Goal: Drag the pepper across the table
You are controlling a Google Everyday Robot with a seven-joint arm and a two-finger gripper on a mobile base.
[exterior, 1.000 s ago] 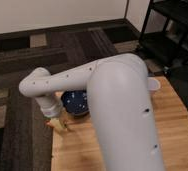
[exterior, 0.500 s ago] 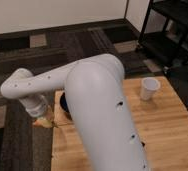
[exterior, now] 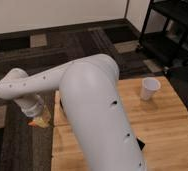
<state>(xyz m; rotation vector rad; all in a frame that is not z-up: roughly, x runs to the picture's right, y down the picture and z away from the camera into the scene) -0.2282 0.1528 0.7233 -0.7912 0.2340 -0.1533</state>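
Observation:
My gripper (exterior: 38, 119) hangs from the white wrist at the left, just past the table's left edge and over the carpet. A small orange-red part of it shows at its tip, beyond the edge. The light wooden table (exterior: 162, 130) fills the lower right. My big white arm crosses the middle of the view and hides much of the table's left part.
A white paper cup (exterior: 150, 89) stands near the table's far right corner. A black shelf unit (exterior: 172, 30) stands at the back right. Dark patterned carpet (exterior: 62, 50) lies to the left and behind.
The gripper has moved left, from over the table's left part to past its left edge. The blue bowl seen earlier is now hidden behind the arm.

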